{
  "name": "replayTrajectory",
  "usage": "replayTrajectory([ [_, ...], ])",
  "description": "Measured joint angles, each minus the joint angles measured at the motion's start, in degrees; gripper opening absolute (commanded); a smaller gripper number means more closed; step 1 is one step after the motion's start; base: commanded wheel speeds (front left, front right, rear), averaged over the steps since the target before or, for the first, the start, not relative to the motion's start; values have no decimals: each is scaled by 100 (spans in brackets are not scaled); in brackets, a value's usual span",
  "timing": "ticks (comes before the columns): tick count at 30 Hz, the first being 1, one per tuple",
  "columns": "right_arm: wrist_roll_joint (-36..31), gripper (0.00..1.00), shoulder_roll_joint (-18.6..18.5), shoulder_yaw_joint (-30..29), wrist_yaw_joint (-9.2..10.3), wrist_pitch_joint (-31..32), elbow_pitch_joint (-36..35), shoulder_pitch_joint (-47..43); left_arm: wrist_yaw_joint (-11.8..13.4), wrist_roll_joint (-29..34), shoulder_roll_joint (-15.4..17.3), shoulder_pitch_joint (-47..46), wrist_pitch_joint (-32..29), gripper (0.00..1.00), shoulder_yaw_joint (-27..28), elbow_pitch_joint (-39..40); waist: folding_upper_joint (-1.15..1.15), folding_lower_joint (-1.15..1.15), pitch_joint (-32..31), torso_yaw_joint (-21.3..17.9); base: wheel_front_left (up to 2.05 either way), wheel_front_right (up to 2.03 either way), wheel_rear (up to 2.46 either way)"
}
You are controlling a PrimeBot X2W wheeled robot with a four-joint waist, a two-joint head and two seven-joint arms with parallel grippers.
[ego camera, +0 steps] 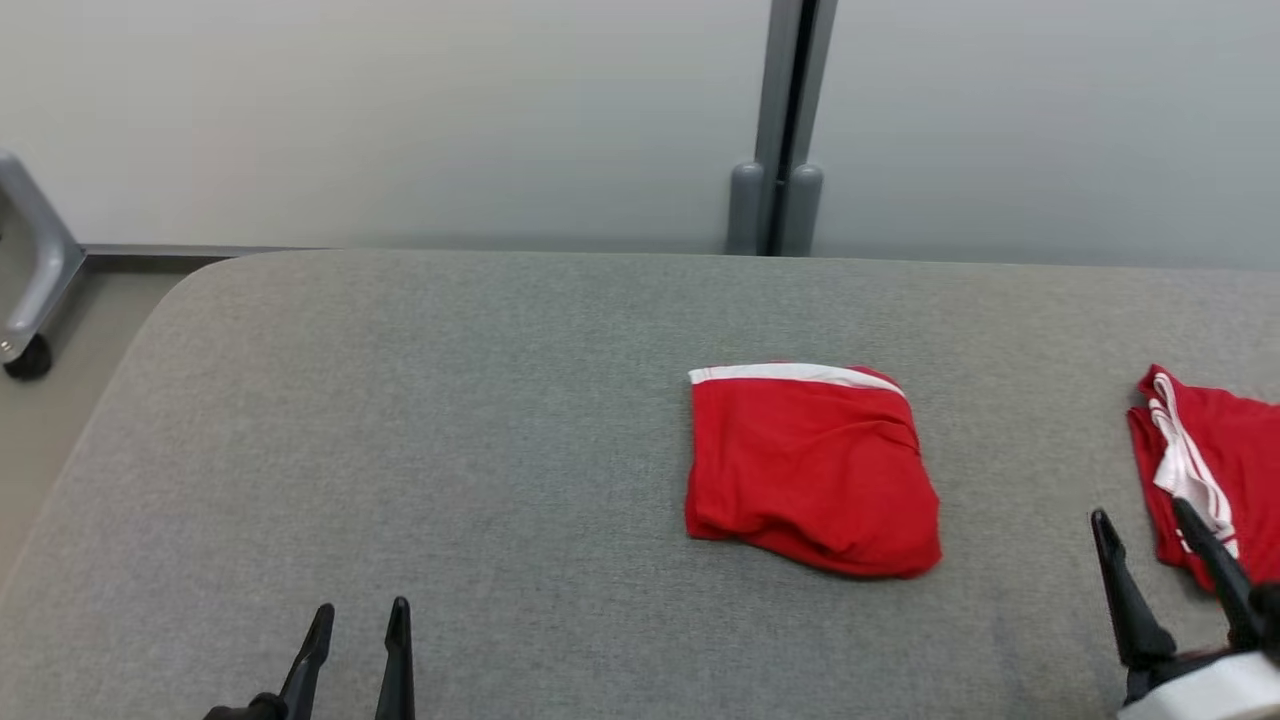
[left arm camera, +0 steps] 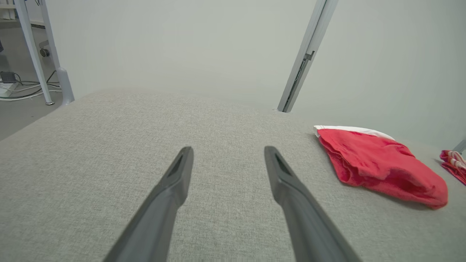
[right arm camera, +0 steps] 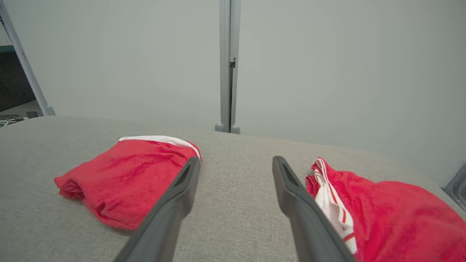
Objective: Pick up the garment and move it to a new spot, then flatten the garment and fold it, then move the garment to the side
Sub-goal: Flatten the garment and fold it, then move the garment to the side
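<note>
Both my pincers are released and hold nothing. My left pincer hangs at the lower left of the head view over bare grey worktop, jaws apart and well away from any cloth. I judge it is parked there to keep out of the way. My right pincer sits at the lower right with its jaws spread. In the right wrist view, one finger lies in front of each red piece and plain worktop shows in the gap.

The folded garment lies right of centre as a compact red square, its white band along the far edge and the thicker rolled fold towards me. The fold looks done to me, so what may remain is carrying it aside. A second garment, red with a striped white band, lies folded in layers at the right edge of the frame, just beside my right pincer.

For moving there is plenty of open room. The whole left half of the worktop is free up to its rounded corner at the upper left. The far edge runs close under the pale wall, so I would not push the cloth that way.
</note>
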State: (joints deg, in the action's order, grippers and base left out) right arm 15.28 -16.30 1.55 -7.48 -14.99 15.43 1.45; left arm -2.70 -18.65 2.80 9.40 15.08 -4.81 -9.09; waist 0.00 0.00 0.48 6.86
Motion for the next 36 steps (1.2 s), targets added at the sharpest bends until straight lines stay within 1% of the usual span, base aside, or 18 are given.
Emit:
replayTrajectory([
  [5,-283,100,437,-268,-2,0,-436,-686,-165,198,-4,130,0,100,180,-100,0,0,-66,-179,0,0,0],
  [6,-345,100,586,-301,-2,0,-493,-879,-189,215,-1,192,0,100,275,-100,0,0,-81,-224,0,0,0],
  [7,-345,100,586,-301,-2,0,-493,-879,-189,215,-1,192,0,100,275,-100,0,0,-81,-224,0,0,0],
  [9,-408,100,758,-400,-2,0,-569,-1021,-223,220,-1,231,0,100,390,-82,0,0,-116,-258,0,0,0],
  [11,-444,100,820,-416,-2,0,-599,-1091,-229,202,2,297,0,100,432,-62,0,0,-139,-266,0,0,0],
  [14,-459,100,877,-459,-2,0,-623,-1125,-234,192,1,347,0,100,421,-44,0,0,-163,-253,0,0,0],
  [21,-459,100,878,-458,-2,0,-613,-1072,-240,190,-1,380,0,100,320,-33,0,0,-164,-204,0,0,0],
  [36,-431,100,859,-416,-2,-1,-478,-985,-285,247,0,379,0,100,366,-16,0,0,-119,-209,0,0,0],
])
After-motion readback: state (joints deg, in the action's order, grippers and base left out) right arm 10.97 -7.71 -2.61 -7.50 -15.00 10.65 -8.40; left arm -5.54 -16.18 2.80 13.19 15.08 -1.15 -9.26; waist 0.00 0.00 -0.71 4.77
